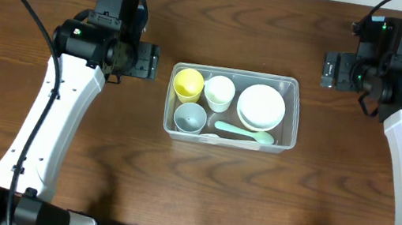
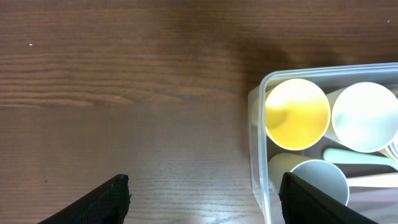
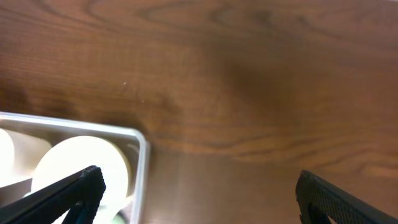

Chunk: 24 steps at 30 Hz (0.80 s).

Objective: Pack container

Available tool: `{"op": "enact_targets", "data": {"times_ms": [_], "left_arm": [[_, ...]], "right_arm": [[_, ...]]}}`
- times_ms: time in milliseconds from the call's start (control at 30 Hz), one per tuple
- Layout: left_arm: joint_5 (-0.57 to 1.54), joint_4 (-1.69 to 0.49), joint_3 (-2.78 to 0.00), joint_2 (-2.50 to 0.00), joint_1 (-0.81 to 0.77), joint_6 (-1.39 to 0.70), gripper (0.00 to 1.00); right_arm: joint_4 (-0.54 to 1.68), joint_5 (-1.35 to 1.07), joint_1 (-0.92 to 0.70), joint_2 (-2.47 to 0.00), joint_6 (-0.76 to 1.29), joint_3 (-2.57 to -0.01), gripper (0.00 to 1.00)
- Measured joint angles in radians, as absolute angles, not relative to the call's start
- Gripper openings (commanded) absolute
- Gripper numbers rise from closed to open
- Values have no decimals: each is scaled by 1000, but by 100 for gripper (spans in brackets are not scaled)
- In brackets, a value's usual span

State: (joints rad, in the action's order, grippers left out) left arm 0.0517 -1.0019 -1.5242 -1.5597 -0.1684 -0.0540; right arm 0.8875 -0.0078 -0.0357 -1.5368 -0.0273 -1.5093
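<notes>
Judging by the filled container (image 1: 239,73) mid-table (image 1: 197,192), packing is taken as nearly done; the arms should be drawn away without clipping its rim. Left gripper (image 2: 205,205) and right gripper (image 3: 205,199) are seen spread and empty, off its two ends. Yellow cup (image 1: 188,83), white bowls (image 1: 260,107) and green spoon (image 1: 244,132) are packed inside; no obstruction is seen.

Wooden table (image 1: 189,194), container (image 1: 270,77) seemingly flat on it.

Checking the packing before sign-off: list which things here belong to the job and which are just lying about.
Job: clear plastic container; inside it, yellow cup, white cup, pale blue cup, stacked white bowls, mint green spoon.
Not the job: wooden table only.
</notes>
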Motion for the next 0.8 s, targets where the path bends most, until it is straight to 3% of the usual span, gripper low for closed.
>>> {"op": "enact_targets", "data": {"times_ms": [300, 800], "left_arm": [[46, -1105, -1514, -1427, -173, -52, 78], [45, -1112, -1089, -560, -226, -79, 78]], "right_arm": [[991, 46, -8, -1438, 136, -1500, 99], [907, 133, -12, -598, 216, -908, 99]]}}
